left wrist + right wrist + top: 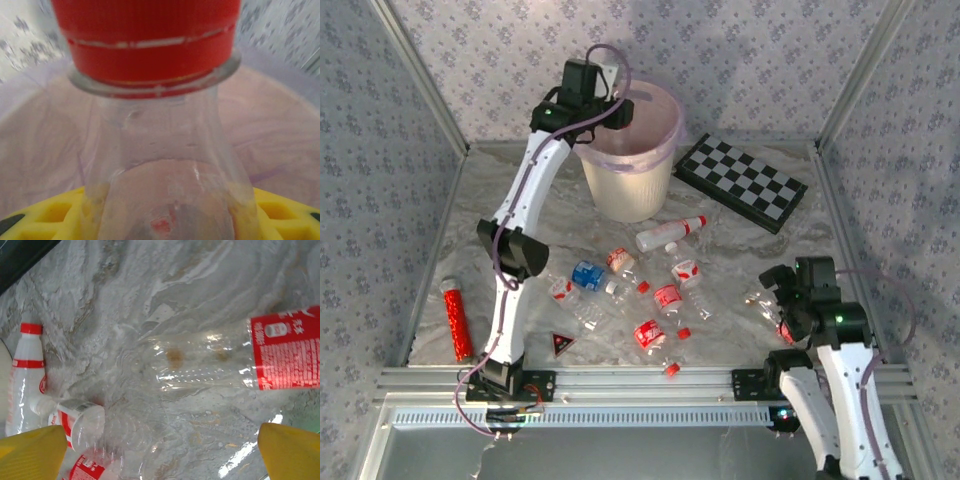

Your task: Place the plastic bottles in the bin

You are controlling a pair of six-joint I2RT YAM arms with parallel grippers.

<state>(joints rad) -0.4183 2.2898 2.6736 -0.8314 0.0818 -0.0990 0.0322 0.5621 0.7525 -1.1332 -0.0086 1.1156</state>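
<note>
A clear plastic bottle (160, 150) sits closest to the left wrist camera. Its red cap (150, 40) points to 12 o'clock and its long axis runs 6 to 12. The left gripper (165, 217) has its jaws closed on the body, and the pinkish bag of the bin (285, 135) lies behind it.

From above, the one bin (630, 190) stands at 12 o'clock on the desk (520, 200), with the left gripper (610, 105) over its rim. At the centre I count roughly eight bottles lying flat (the clear ones overlap, so this is not firm). One is blue-labelled (587, 275). One is a white bottle (665, 235) with its cap toward 2 o'clock.

A ninth, red-labelled bottle (225, 360) lies under the right gripper (160, 450), whose jaws are spread wide. Its long axis runs 9 to 3, label end at 3.

There is also one checkerboard (745, 182) at 2 o'clock, one dark triangular piece (562, 345) at 7, and one red tube (457, 320) at 8.
</note>
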